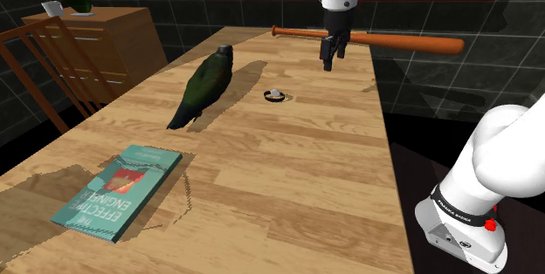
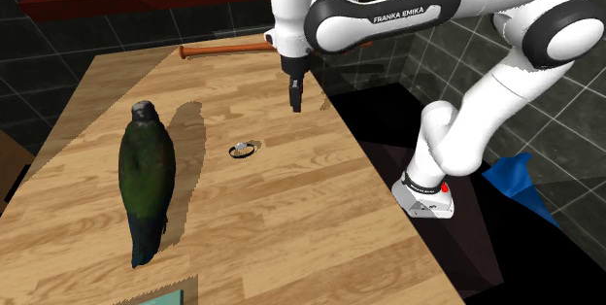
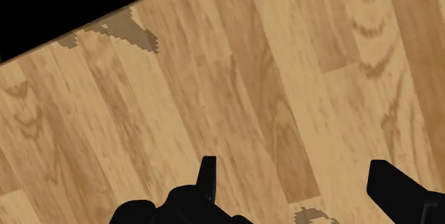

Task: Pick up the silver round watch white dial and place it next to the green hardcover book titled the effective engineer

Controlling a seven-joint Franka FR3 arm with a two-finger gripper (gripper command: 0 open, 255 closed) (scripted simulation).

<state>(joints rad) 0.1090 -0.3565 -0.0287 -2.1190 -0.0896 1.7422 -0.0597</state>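
Observation:
A small silver round watch lies on the wooden table, to the right of the green parrot figure in the shoulder view; it also lies mid-table as the watch in the second exterior view. The green book rests flat near the table's front left corner. My black gripper hangs above the table, beyond and to the right of the watch, pointing down. In the wrist view my fingers stand apart over bare wood, nothing between them. The gripper hovers near the table's right edge in the second exterior view.
A green parrot figure lies left of the watch. A wooden baseball bat lies across the table's far end. A wooden chair and a dresser stand at the shoulder view's left. The arm's stand is lower right.

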